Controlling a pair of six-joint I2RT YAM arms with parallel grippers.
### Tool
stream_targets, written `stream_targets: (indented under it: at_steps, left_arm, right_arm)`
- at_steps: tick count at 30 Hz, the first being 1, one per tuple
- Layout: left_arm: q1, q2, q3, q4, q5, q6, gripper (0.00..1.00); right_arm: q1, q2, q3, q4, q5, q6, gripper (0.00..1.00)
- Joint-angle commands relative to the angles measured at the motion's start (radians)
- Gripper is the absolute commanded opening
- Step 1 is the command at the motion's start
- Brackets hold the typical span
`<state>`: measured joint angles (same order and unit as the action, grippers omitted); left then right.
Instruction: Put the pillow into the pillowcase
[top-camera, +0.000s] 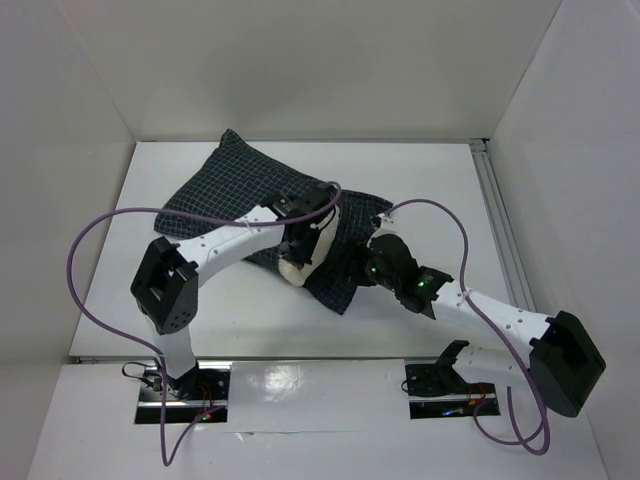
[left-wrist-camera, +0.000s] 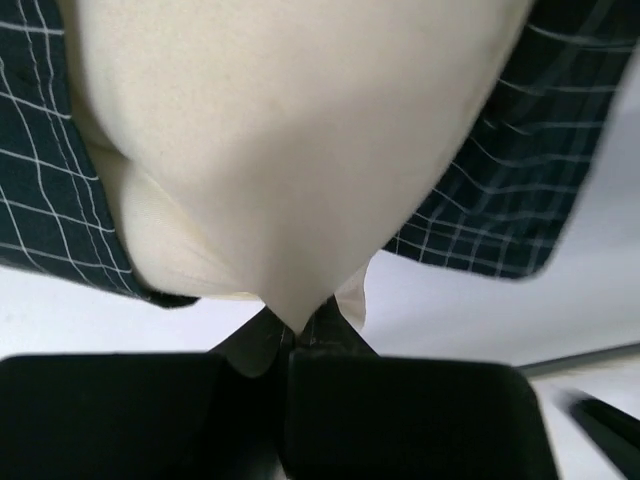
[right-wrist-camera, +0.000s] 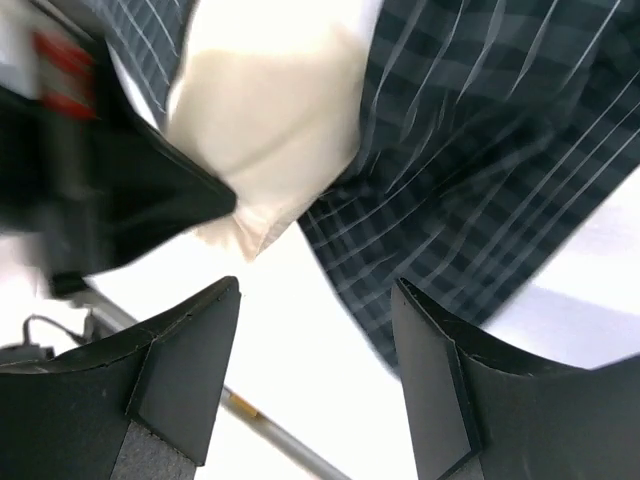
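Note:
The dark navy checked pillowcase (top-camera: 250, 185) lies across the middle of the table. The cream pillow (top-camera: 297, 268) pokes out of its near opening; most of it is inside the case. My left gripper (top-camera: 303, 250) is shut on the pillow's near corner (left-wrist-camera: 290, 300), with the case (left-wrist-camera: 40, 160) around the pillow on both sides. My right gripper (top-camera: 362, 270) is open and empty just to the right, above the case's near right flap (right-wrist-camera: 480, 180). In the right wrist view the pillow corner (right-wrist-camera: 260, 130) and the left gripper's dark body (right-wrist-camera: 110, 190) lie ahead.
White walls enclose the table on the left, back and right. A metal rail (top-camera: 500, 220) runs along the right edge. Purple cables (top-camera: 100, 230) loop from both arms. White table surface (top-camera: 440, 190) shows right of the case and near the front edge.

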<state>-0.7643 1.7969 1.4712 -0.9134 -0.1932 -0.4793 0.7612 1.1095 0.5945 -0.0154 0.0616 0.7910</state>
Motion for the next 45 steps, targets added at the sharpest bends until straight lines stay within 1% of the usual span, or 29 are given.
stream_targets:
  at_steps: [1,2,5,6,7,8,12,16,21,24,26,32,34,40,41,43,45]
  left_arm:
    - [0.046,0.019,0.141,0.071,0.109,-0.021,0.0]
    - [0.057,0.044,0.164,0.071,0.139,-0.021,0.0]
    - [0.077,0.074,0.231,0.071,0.149,-0.021,0.0]
    - [0.086,0.084,0.257,0.071,0.158,-0.021,0.0]
    - [0.095,0.099,0.27,0.071,0.158,-0.021,0.0]
    - [0.095,0.108,0.281,0.071,0.172,-0.021,0.0]
    - [0.106,0.134,0.328,0.071,0.184,-0.021,0.0]
    - [0.126,0.154,0.359,0.071,0.184,-0.021,0.0]
    - [0.126,0.165,0.359,0.062,0.193,-0.021,0.0]
    - [0.126,0.174,0.37,0.062,0.204,-0.012,0.0]
    - [0.126,0.174,0.37,0.062,0.204,-0.012,0.0]
    - [0.135,0.183,0.379,0.062,0.204,-0.002,0.0]
    - [0.135,0.183,0.379,0.062,0.204,-0.002,0.0]
    - [0.135,0.183,0.388,0.062,0.204,-0.002,0.0]
    - [0.135,0.183,0.388,0.062,0.204,-0.002,0.0]
    - [0.135,0.183,0.397,0.062,0.204,-0.002,0.0]
    - [0.135,0.183,0.397,0.062,0.204,-0.002,0.0]
  right_arm:
    - [-0.019,0.013,0.037,-0.02,0.055,-0.022,0.69]
    - [-0.019,0.03,0.051,-0.006,0.07,-0.022,0.69]
    - [-0.019,0.104,0.116,0.018,0.144,-0.035,0.69]
    - [-0.029,0.118,0.126,0.029,0.168,-0.035,0.65]
    - [-0.03,0.142,0.136,0.04,0.217,-0.009,0.63]
    - [-0.043,0.154,0.146,0.067,0.231,0.002,0.61]
    - [-0.066,0.211,0.165,0.118,0.288,0.04,0.61]
    - [-0.117,0.259,0.185,0.155,0.267,0.06,0.61]
    - [-0.177,0.349,0.229,0.186,0.227,0.06,0.6]
    - [-0.203,0.395,0.241,0.207,0.181,0.06,0.6]
    - [-0.203,0.42,0.251,0.229,0.152,0.06,0.59]
    - [-0.215,0.42,0.251,0.261,0.13,0.06,0.59]
    - [-0.215,0.444,0.26,0.261,0.121,0.051,0.59]
    - [-0.215,0.51,0.297,0.258,0.103,0.051,0.55]
    - [-0.215,0.524,0.306,0.243,0.118,0.051,0.52]
    - [-0.215,0.533,0.306,0.233,0.144,0.06,0.51]
    - [-0.215,0.533,0.306,0.203,0.17,0.07,0.47]
